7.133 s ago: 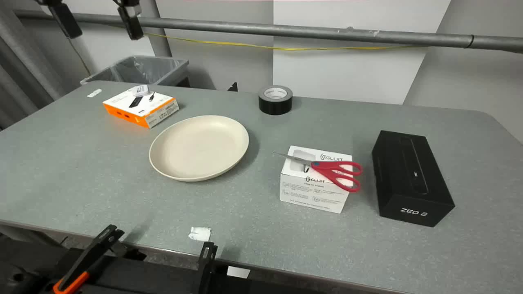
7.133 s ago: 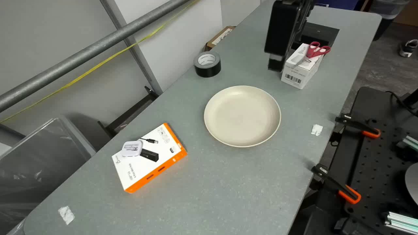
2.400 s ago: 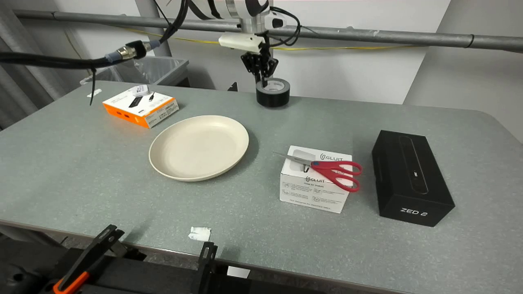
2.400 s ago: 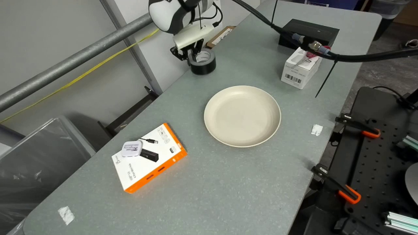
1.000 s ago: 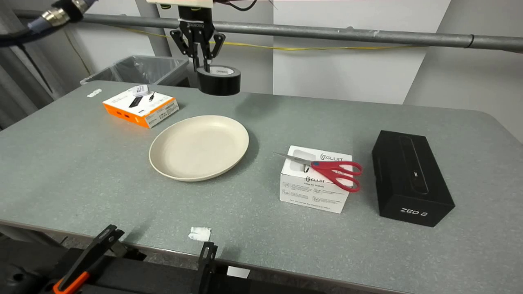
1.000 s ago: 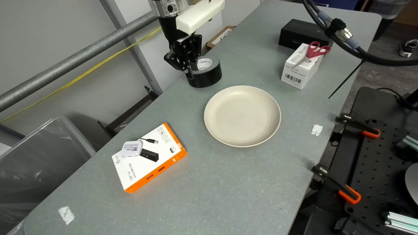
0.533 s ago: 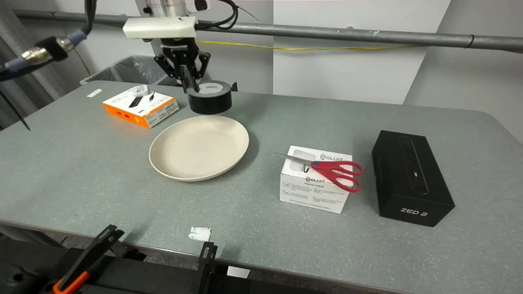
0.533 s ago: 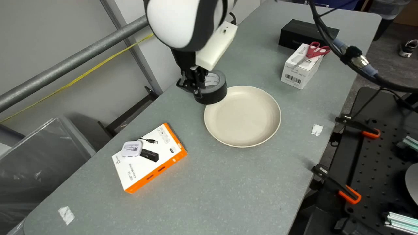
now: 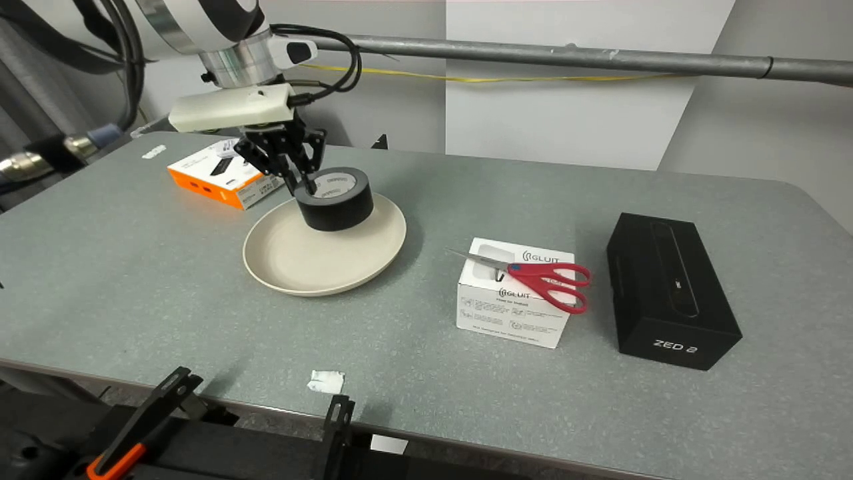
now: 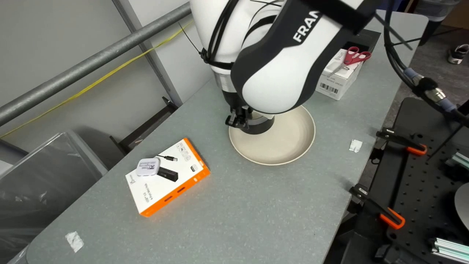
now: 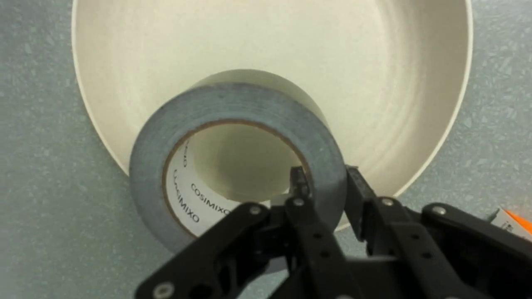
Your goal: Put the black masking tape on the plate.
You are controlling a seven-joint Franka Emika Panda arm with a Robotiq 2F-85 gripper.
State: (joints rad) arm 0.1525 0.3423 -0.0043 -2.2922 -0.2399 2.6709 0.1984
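Gray speckled tabletop (image 9: pixel 406 347) in front of a pale wall (image 9: pixel 566 120), with a metal pipe (image 9: pixel 506 50) along the far side. At the near left edge, a black clamp (image 9: pixel 148 413) with orange on its handle. At far left, an orange-and-white box (image 9: pixel 220 179), partly hidden by the gripper (image 9: pixel 302 189). Fingers (image 11: pixel 298 182) clenched around one side of the black masking tape (image 9: pixel 340 215), one inside the ring, one outside. Roll slightly tilted over the far part of the plate (image 9: pixel 293 267); contact with it not clear. Farther right and nearer, red-handled scissors (image 9: pixel 526 269) across the top of a white carton (image 9: pixel 510 313), tip to the left. At right, just beside the carton, a long black box (image 9: pixel 673 287) marked "ZED 2".
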